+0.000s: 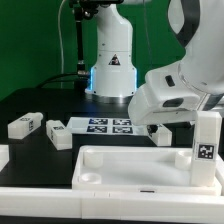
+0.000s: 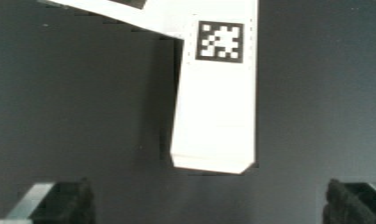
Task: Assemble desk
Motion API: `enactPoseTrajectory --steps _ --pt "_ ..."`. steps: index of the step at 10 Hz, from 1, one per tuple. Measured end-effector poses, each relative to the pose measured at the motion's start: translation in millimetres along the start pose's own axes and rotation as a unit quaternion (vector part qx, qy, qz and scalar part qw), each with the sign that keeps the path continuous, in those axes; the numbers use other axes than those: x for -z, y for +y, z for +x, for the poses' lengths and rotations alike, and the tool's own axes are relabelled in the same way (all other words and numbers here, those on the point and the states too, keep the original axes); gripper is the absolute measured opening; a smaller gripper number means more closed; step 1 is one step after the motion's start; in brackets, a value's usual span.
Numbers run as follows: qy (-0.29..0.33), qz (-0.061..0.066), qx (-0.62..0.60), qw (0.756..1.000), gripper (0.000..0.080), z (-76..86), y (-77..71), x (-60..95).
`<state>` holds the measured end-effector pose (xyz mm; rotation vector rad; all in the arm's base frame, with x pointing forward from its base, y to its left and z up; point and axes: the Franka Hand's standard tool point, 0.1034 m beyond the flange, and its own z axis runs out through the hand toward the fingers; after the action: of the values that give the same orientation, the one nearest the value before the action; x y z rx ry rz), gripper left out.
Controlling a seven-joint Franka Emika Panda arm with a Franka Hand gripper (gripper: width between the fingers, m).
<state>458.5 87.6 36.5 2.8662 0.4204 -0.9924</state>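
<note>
The white tabletop slab [image 1: 140, 168] lies at the front with its raised rim up. One white square leg [image 1: 207, 140] stands upright at its corner on the exterior view's right, tag facing out. In the wrist view another, loose leg [image 2: 217, 95] runs lengthwise with its tag near the far end, where it meets a white edge of the marker board. My gripper [image 1: 158, 130] hangs behind the slab, to the exterior view's left of the upright leg. It is open and empty [image 2: 206, 205], its dark fingers [image 2: 60, 200] wide apart, and the loose leg's free end stops short of them.
Two loose white legs [image 1: 24, 125] [image 1: 57, 133] lie on the black table at the exterior view's left, and another white piece [image 1: 3, 155] sits at the edge. The marker board [image 1: 105, 125] lies in front of the robot base [image 1: 112, 70].
</note>
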Motion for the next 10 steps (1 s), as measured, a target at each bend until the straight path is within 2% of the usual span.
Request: enactPoseTrajectory --steps 1,3,4,6,10 --pt "-0.001 0.0 0.0 1.0 0.0648 -0.1 0.0 -0.5" --pt "-0.04 0.0 0.009 0.999 0.0648 -8.4 -7.6 -10.9" --pt "-0.08 -0.005 0.022 0.997 0.0648 -14.5 -9.9 -15.2" --pt "-0.128 -0.003 0.021 0.992 0.0648 -13.1 -9.7 -19.0" --pt "-0.123 -0.008 -0.02 0.992 0.0648 -11.8 -6.0 -18.5"
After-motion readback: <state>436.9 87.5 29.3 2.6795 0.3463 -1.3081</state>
